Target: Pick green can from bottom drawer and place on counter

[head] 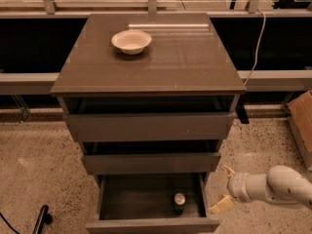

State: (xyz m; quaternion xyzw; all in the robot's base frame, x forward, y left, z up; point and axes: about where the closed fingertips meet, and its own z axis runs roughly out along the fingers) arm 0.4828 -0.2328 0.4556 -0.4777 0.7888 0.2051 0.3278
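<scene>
The green can [179, 202] stands upright inside the open bottom drawer [151, 225], near its right front, with its silver top showing. The counter [165, 67] is the dark brown top of the cabinet. My gripper [224, 187] is low at the right of the cabinet, just outside the drawer's right wall, about level with the can. Its two pale fingers [221, 205] are spread apart and hold nothing. The white arm reaches in from the right edge.
A white bowl [131, 41] sits on the counter at the back left. The two upper drawers [148, 126] are slightly ajar. A cardboard box [302, 121] stands on the floor at right, and a cable [257, 38] hangs behind the cabinet.
</scene>
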